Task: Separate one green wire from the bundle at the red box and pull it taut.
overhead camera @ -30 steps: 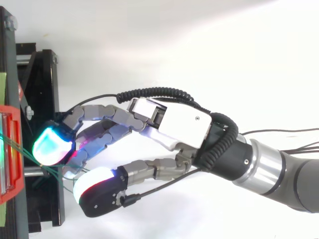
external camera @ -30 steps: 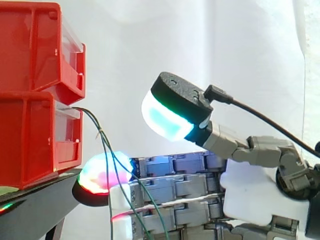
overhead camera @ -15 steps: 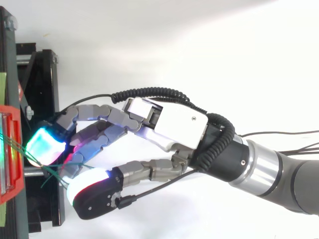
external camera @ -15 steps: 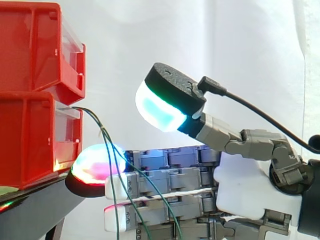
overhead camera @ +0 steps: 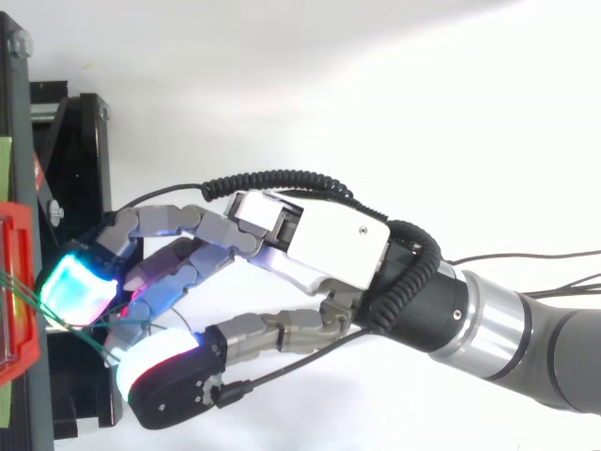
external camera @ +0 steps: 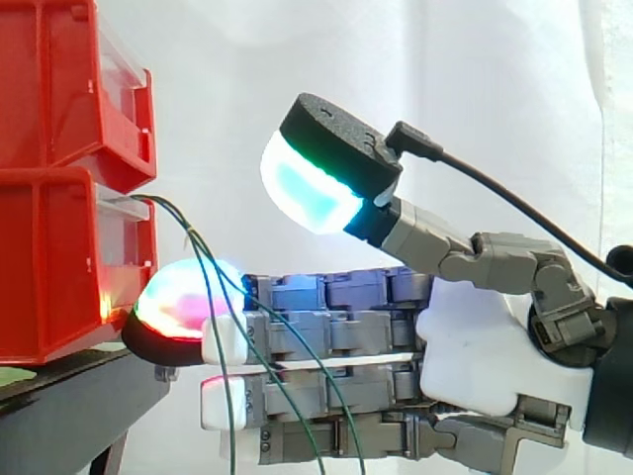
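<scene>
Green wires (external camera: 195, 243) from red box (external camera: 59, 267) draped across straight fingers (external camera: 326, 336), thumb (external camera: 312, 188) lifted well apart above them

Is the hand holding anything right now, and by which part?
Nothing is held: the hand is open, and the green wires hang loose across its straight fingers.

Two red bins (external camera: 59, 267) sit stacked on a black stand (external camera: 69, 396) at the left. Thin green wires (external camera: 213, 287) leave the lower bin's front and droop down across the hand's (external camera: 475, 346) straight fingers (external camera: 326, 332), which reach toward the bins. The thumb (external camera: 316, 168) is raised above them, well apart, before a white curtain (external camera: 445, 69).
</scene>
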Action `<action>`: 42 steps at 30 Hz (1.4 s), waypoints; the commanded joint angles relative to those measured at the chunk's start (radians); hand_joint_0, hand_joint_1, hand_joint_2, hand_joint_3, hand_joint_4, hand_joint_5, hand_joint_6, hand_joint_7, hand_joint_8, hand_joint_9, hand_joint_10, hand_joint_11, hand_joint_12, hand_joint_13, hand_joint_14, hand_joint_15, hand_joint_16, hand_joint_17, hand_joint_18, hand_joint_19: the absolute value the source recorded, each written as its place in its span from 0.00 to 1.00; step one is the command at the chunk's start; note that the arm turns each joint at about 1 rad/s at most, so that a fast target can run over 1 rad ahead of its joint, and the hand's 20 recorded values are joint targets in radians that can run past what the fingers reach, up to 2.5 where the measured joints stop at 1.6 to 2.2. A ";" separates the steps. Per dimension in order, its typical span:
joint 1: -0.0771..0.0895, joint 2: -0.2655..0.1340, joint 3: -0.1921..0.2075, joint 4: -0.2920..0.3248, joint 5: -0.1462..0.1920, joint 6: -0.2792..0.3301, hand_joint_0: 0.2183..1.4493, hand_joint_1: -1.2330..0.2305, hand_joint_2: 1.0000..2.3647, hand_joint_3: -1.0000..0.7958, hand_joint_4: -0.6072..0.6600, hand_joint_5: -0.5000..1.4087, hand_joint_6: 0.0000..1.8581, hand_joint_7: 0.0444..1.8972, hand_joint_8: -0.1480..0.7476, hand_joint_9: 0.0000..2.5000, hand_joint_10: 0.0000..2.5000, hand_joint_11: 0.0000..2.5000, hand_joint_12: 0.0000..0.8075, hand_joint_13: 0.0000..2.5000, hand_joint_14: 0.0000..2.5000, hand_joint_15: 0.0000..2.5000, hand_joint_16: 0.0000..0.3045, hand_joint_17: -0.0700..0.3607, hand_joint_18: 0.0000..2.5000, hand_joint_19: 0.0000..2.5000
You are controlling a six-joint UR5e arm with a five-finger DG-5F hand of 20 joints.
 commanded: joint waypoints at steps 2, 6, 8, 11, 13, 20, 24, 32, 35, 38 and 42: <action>0.006 0.001 0.001 -0.006 0.000 0.016 0.30 0.39 0.00 0.31 0.70 0.22 0.27 0.46 0.37 0.44 0.01 0.19 0.37 0.39 0.01 0.25 0.12 0.35 0.23 0.20; 0.010 0.001 0.001 -0.004 0.006 0.019 0.30 0.39 0.00 0.31 0.70 0.22 0.27 0.46 0.38 0.44 0.01 0.20 0.38 0.39 0.01 0.25 0.12 0.35 0.23 0.20; 0.010 -0.001 0.001 -0.006 0.008 0.022 0.30 0.39 0.00 0.31 0.70 0.22 0.27 0.47 0.38 0.44 0.01 0.20 0.38 0.39 0.01 0.25 0.12 0.35 0.23 0.20; 0.010 0.001 -0.001 -0.018 0.009 0.045 0.30 0.39 0.00 0.31 0.69 0.22 0.27 0.47 0.37 0.44 0.01 0.20 0.38 0.39 0.01 0.25 0.12 0.35 0.23 0.20; 0.010 -0.001 -0.001 -0.033 0.008 0.056 0.30 0.39 0.00 0.31 0.69 0.22 0.27 0.47 0.37 0.44 0.01 0.20 0.38 0.39 0.01 0.25 0.12 0.35 0.23 0.20; 0.010 0.001 -0.001 -0.093 0.005 0.088 0.30 0.39 0.00 0.31 0.69 0.22 0.27 0.47 0.37 0.44 0.01 0.20 0.38 0.39 0.01 0.25 0.12 0.35 0.23 0.20; 0.010 0.001 0.001 -0.144 0.003 0.120 0.30 0.39 0.00 0.31 0.69 0.22 0.27 0.47 0.37 0.44 0.01 0.20 0.38 0.39 0.01 0.25 0.12 0.35 0.23 0.20; 0.013 0.001 0.008 -0.150 0.000 0.124 0.30 0.40 0.00 0.31 0.69 0.22 0.27 0.48 0.38 0.44 0.01 0.20 0.38 0.39 0.01 0.25 0.12 0.35 0.23 0.21; 0.015 0.002 0.022 -0.164 -0.005 0.136 0.30 0.40 0.00 0.31 0.69 0.22 0.27 0.48 0.38 0.45 0.01 0.21 0.38 0.39 0.01 0.25 0.12 0.35 0.23 0.20; 0.016 0.002 0.038 -0.188 -0.005 0.159 0.31 0.40 0.00 0.31 0.68 0.22 0.27 0.49 0.38 0.45 0.01 0.21 0.38 0.39 0.01 0.25 0.12 0.35 0.23 0.20; 0.018 0.010 0.039 -0.216 -0.006 0.173 0.31 0.39 0.00 0.31 0.67 0.22 0.27 0.51 0.38 0.45 0.01 0.21 0.38 0.39 0.01 0.25 0.12 0.35 0.23 0.20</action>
